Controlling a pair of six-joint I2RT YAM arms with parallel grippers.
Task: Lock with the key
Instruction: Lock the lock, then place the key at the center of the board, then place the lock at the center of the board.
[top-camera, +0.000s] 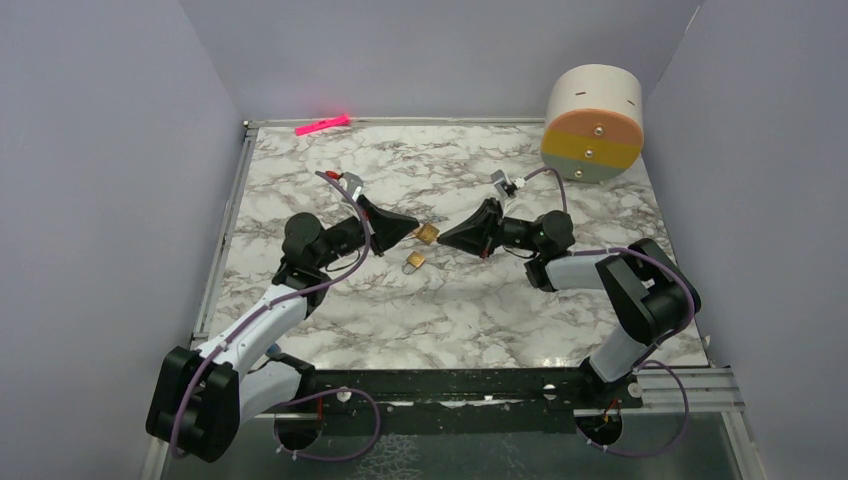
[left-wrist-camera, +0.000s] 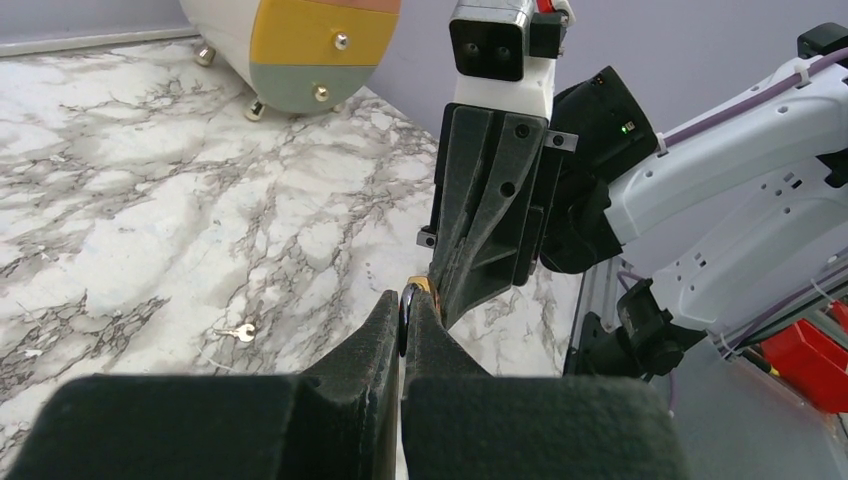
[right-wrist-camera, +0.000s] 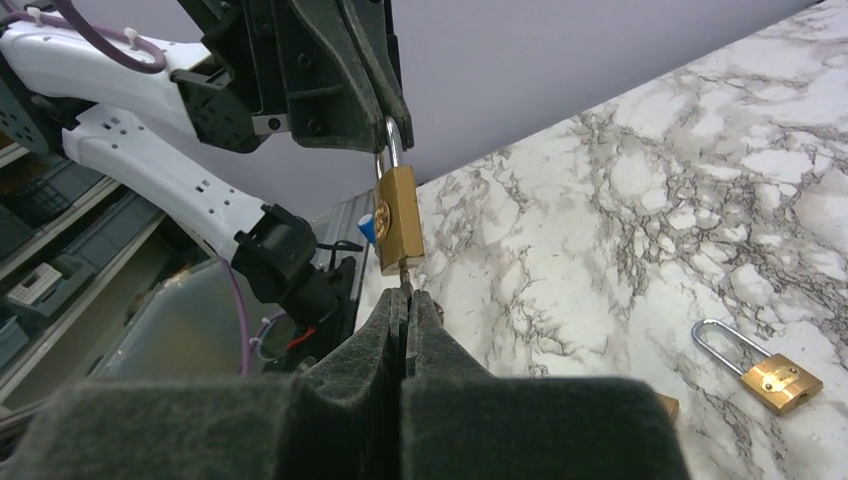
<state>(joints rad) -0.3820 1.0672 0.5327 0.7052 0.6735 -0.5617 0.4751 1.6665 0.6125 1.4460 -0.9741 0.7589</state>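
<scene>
The left claw grips the shackle of a brass padlock mid-table; the right claw is closed on the key at its base. A second padlock lies nearer.

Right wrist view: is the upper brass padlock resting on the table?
No, the padlock hangs in the air, its shackle pinched by the left fingers.

Loose padlock mid-table and drum far right obstruct; left tabletop open.
</scene>
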